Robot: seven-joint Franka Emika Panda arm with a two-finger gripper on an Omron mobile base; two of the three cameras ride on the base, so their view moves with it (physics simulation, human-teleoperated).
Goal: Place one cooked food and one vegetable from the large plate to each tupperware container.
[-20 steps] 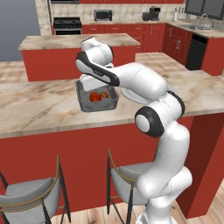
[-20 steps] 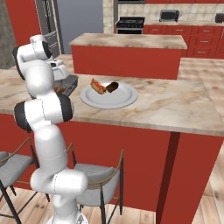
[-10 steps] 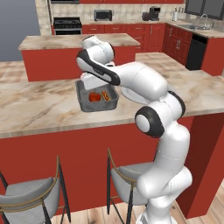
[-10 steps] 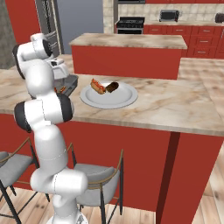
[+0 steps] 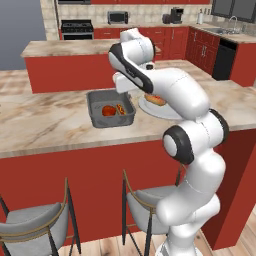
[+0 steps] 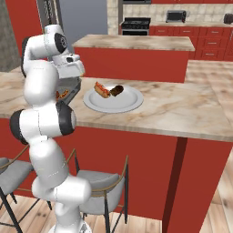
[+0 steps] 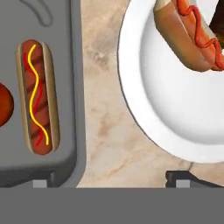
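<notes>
The dark grey tupperware container (image 5: 95,102) holds a hot dog with mustard (image 7: 37,116) and a red tomato (image 5: 108,111). To its right, the large white plate (image 7: 175,113) carries another hot dog (image 7: 188,35) and a dark brown piece of food (image 6: 117,90). My gripper (image 7: 109,181) hovers over the strip of counter between the container's rim and the plate. It is open, one fingertip (image 7: 41,183) over the container's corner, the other beside the plate's edge, and nothing sits between them.
The container and plate sit on a beige marble counter (image 5: 45,125) with red fronts. Two grey stools (image 5: 145,205) stand below its near edge. A second island (image 6: 132,43) lies behind, and my own arm hides part of the container in the right base view.
The jaws have gone from nearly shut to wide open. The arm has moved right, from over the container to above the gap beside the plate.
</notes>
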